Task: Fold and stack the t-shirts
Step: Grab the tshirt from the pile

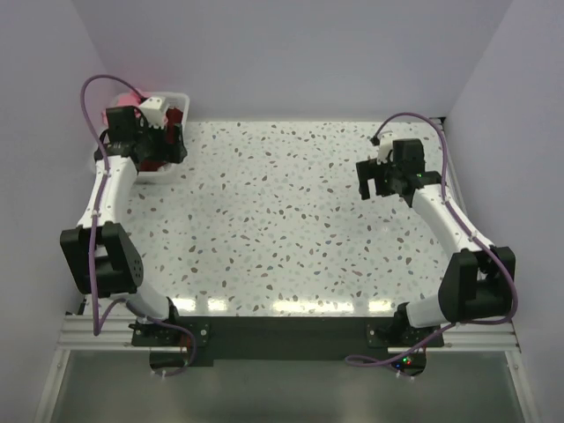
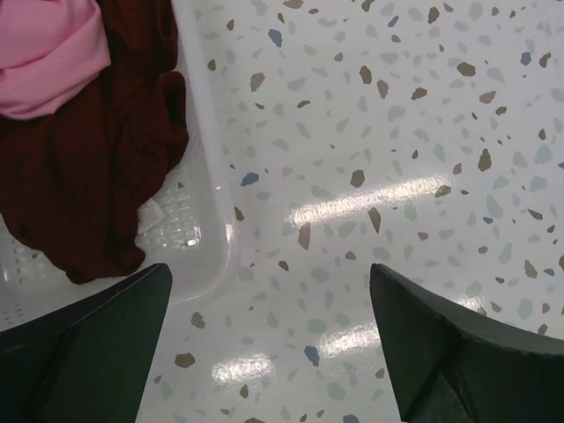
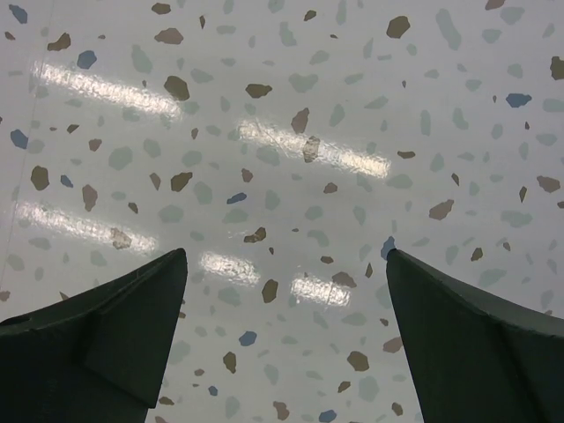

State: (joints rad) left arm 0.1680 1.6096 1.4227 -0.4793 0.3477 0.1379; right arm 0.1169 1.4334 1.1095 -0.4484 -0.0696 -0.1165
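At the table's 10 o'clock corner sits a white plastic basket (image 2: 208,231) with a smooth, rounded wall and a floor of small lattice holes. Both t-shirts lie crumpled inside it. The maroon shirt (image 2: 79,167) is soft, dark, creased cloth spread over the floor, with a small white label showing at its 4 o'clock edge. The pink shirt (image 2: 44,48) is bunched on top of it towards 11 o'clock. In the left wrist view both shirts run off the frame at the top and left, so their full shapes cannot be made out. From above, the left arm covers most of the basket and only slivers of red and pink show.

The left gripper (image 2: 270,273) hangs over the basket's 4 o'clock corner, its dark wedge-shaped fingers spread wide with nothing between them.

The table (image 1: 282,229) is glossy white terrazzo flecked with brown, grey and blue chips, streaked with lamp glare.

The right gripper (image 3: 286,257) is at the table's 2 o'clock, over bare tabletop and well apart from the basket. It is released, its jaws wide and holding nothing
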